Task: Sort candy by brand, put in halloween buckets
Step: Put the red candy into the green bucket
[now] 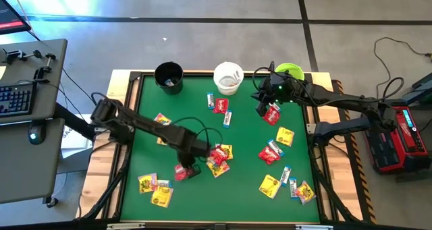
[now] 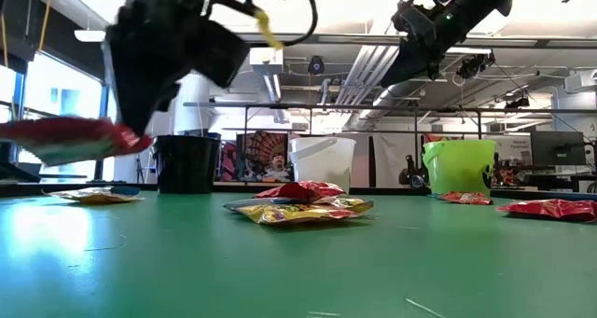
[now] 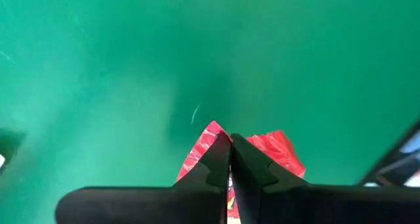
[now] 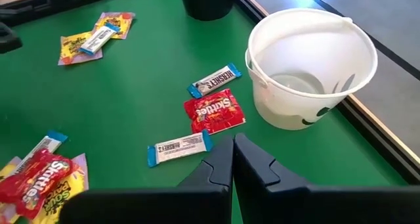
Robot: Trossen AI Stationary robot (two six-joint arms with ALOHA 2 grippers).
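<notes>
On my green table (image 1: 202, 196) the black bucket (image 1: 168, 77), white bucket (image 1: 228, 77) and lime green bucket (image 1: 289, 72) line the far edge, the white one showing nothing inside, while red, yellow and white-and-blue candy lies scattered, so I judge nearly all the sorting remains. My left gripper (image 1: 188, 169), near the front centre, is clamped on a red packet (image 3: 275, 152), lifted just clear of the table with its long axis roughly level. My right gripper (image 1: 268, 103) hangs closed by the green bucket; whether it holds anything I cannot tell.
</notes>
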